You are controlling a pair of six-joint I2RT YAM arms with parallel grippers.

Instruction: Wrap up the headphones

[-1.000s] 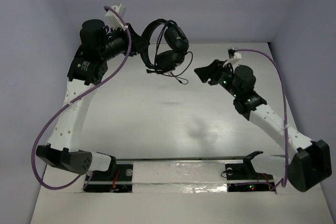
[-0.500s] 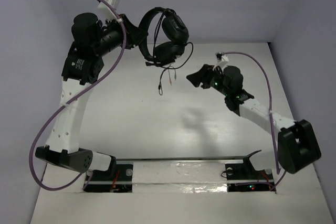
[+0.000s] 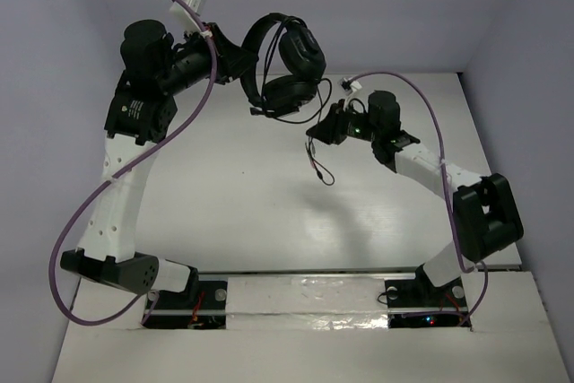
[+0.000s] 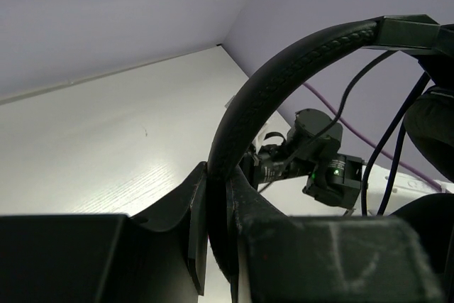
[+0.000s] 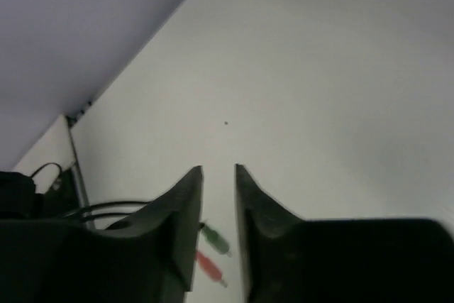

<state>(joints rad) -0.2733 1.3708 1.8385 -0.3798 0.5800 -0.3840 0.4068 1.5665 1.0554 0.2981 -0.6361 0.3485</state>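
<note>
Left gripper (image 4: 218, 175): jaws closed tight on the stitched, curved headband (image 4: 284, 69) of the black over-ear headphones (image 3: 287, 69). The band is pinched between both fingers in the left wrist view.

Right gripper (image 5: 218, 168): jaws nearly together, with a thin slit at the tips through which the white table (image 3: 224, 186) shows. A green plug (image 5: 216, 241) and a red plug (image 5: 208, 265) appear low in that slit. Whether the fingers actually pinch the thin black cable (image 3: 316, 163) farther back cannot be told.

Position of the item: the headphones are held off the table in the upper centre of the overhead frame. One padded oval earcup (image 3: 300, 47) sits above the other (image 3: 287, 94). The right gripper is just below and right of the lower earcup.

Cable: it leaves the lower earcup, passes at the right gripper and hangs in a loose curl toward the middle of the frame. Some turns show around the headband and the earcups.

Assessment: the pick-up and presentation of the headphones are done. The wrapping itself appears already begun. Winding the loose length and securing the plug end remain.
</note>
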